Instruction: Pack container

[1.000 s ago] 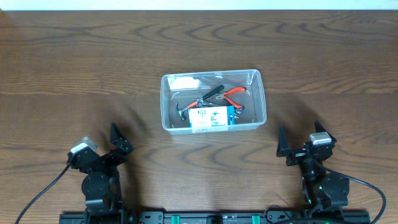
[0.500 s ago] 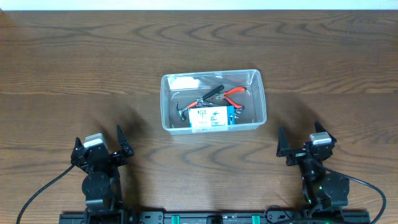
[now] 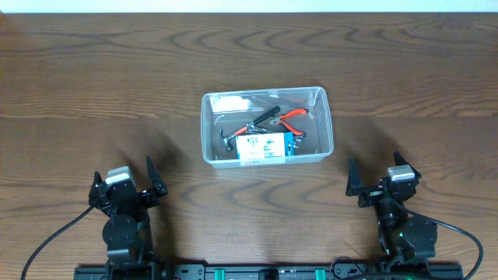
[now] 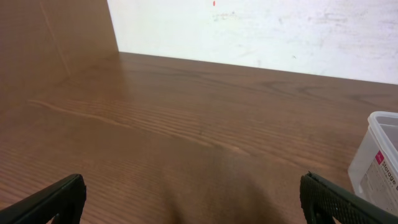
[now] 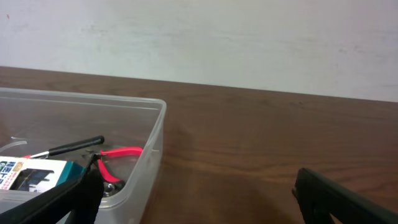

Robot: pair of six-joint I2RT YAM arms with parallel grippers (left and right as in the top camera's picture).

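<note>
Well short of the container (image 3: 264, 91), left claw (image 3: 124, 173) and right claw (image 3: 375, 166) each spread wide, empty

The right edge cuts off most of the container (image 4: 376, 152) in the left wrist view; the left edge crops it in the right wrist view, where print on the box (image 5: 31, 175) is too small to read

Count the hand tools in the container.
2 in the container: a hammer with a black-and-red handle at the left, red-handled pliers at the right. The box may hide more.
</note>
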